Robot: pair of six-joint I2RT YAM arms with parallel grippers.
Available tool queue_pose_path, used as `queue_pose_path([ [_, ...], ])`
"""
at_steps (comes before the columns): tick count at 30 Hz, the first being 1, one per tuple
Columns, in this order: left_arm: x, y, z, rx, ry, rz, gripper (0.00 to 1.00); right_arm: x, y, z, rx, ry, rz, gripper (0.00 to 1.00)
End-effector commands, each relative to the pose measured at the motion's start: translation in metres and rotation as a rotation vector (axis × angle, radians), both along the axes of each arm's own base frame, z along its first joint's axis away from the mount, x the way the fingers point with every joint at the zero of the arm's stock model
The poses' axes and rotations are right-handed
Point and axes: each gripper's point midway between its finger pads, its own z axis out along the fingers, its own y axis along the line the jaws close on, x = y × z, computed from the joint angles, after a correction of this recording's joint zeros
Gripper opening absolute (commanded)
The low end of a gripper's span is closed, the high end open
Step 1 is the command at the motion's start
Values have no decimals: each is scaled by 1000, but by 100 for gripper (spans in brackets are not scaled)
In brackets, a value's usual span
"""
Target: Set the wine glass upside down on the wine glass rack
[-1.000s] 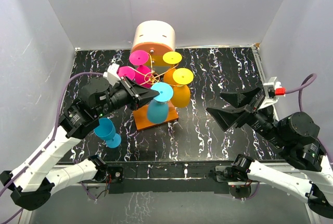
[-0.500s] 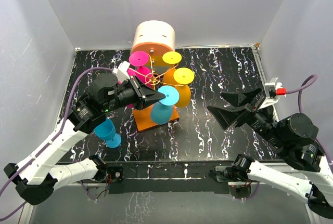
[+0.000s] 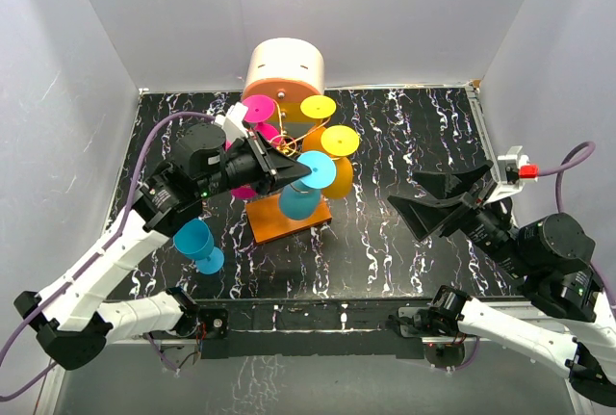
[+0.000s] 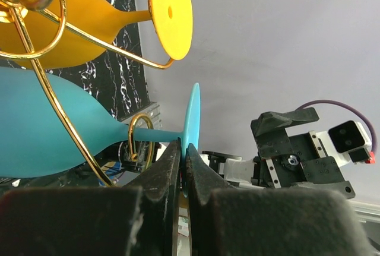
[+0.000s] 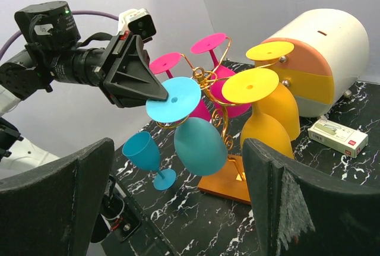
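The blue wine glass (image 3: pixel 298 201) hangs upside down at the front of the wine glass rack (image 3: pixel 282 142), a gold wire stand on an orange base (image 3: pixel 268 224). My left gripper (image 3: pixel 306 173) is shut on the edge of the glass's round foot (image 4: pixel 192 113). In the left wrist view the stem passes through a gold curl (image 4: pixel 141 138) of the rack, and the bowl (image 4: pixel 47 131) hangs below it. My right gripper (image 3: pixel 425 199) stands open to the right, apart from the rack, with nothing between its fingers (image 5: pixel 59 202).
Two yellow glasses (image 3: pixel 337 142) and pink glasses (image 3: pixel 258 108) hang on the rack. A second blue glass (image 3: pixel 197 245) stands upright on the table, front left. A cream-and-orange cylinder (image 3: pixel 284 68) lies behind, with a small box (image 5: pixel 337 136) beside it.
My left gripper has carried the blue glass slightly to the right, further onto the rack's front arm. The right arm has shifted only slightly.
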Motion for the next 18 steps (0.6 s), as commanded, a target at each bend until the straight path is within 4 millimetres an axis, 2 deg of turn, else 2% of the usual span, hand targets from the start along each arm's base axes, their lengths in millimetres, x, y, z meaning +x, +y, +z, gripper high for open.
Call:
queue_pose_path([
  [1, 2, 3, 14, 11, -53, 7, 0, -2, -7, 12, 50, -23, -13, 88],
  [10, 6, 9, 7, 92, -70, 25, 5, 1, -6, 10, 44, -12, -24, 88],
  [18, 8, 12, 0, 148, -70, 27, 18, 2, -7, 8, 39, -8, -32, 88],
])
